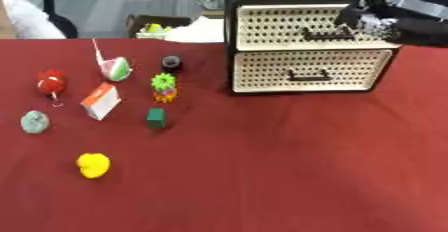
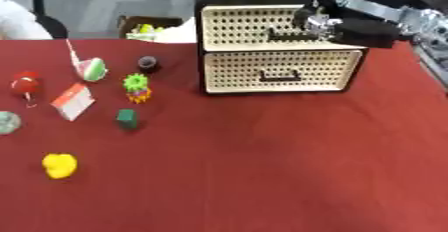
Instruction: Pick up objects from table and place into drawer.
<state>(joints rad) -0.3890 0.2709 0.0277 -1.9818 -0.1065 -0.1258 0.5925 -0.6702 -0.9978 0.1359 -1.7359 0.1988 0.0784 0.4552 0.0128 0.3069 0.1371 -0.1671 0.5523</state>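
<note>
Writing is not legible on any object. The right robot hand (image 2: 337, 23) is curled at the upper drawer's handle (image 2: 284, 35); whether it is gripped cannot be told. Toys, including a yellow duck (image 1: 93, 165), are scattered on the surface (image 1: 262, 166), left of the drawer unit (image 1: 311, 71).

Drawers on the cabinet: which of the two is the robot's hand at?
The upper drawer. The right hand is at its black handle, while the lower drawer below has nothing near it. Both look closed.
</note>
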